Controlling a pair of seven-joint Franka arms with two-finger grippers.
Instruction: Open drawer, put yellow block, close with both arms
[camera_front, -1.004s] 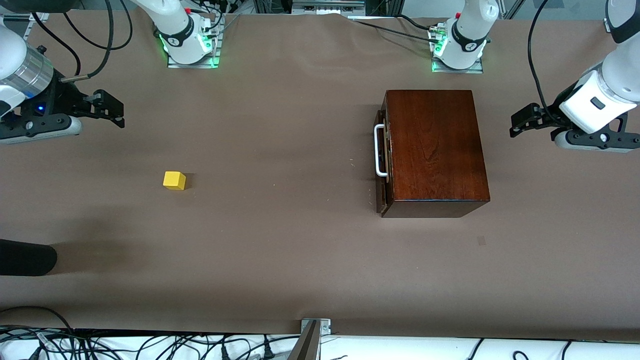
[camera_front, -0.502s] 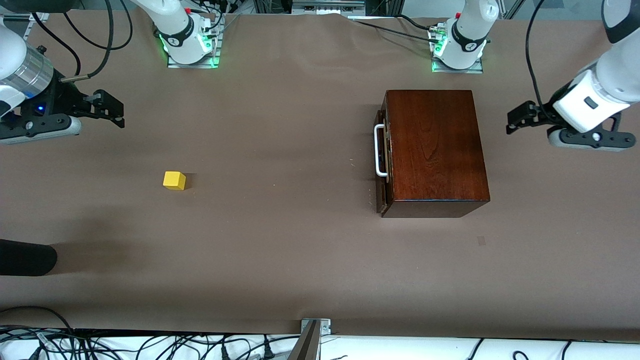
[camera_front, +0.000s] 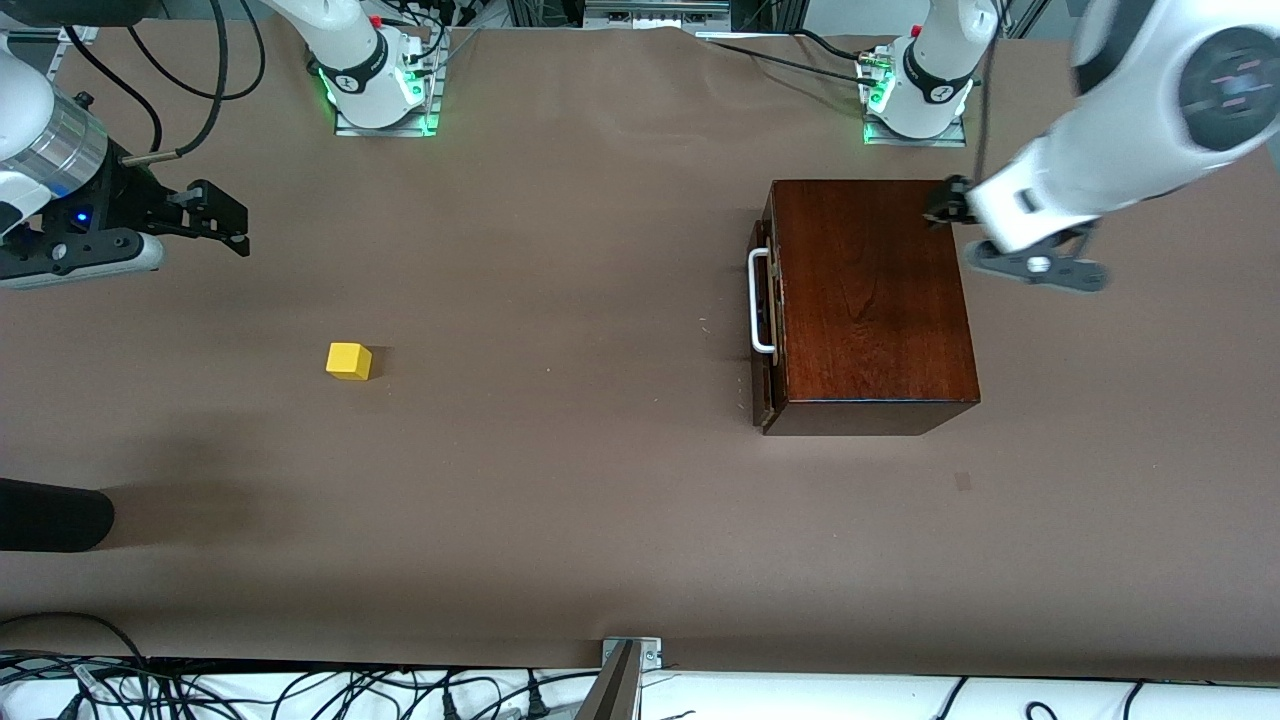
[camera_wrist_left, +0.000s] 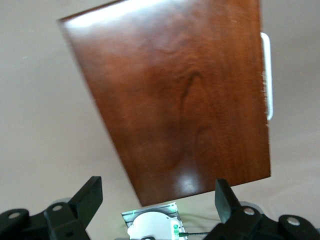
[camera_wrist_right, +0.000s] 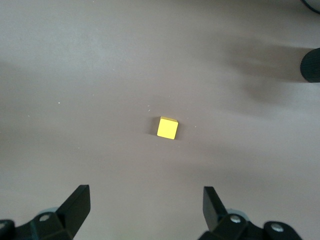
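One yellow block (camera_front: 349, 361), alone mid-table.

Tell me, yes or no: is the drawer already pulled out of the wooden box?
No, the drawer sits shut, its dark front flush against the wooden box, and the yellow block lies on the table toward the right arm's end.

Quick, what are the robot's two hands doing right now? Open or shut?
Left gripper: open, empty, over the wooden box.
Right gripper: open, empty, waiting above the yellow block.

Left end effector (camera_front: 938, 203) raised, fingers spread, right end effector (camera_front: 222, 215) waiting, spread
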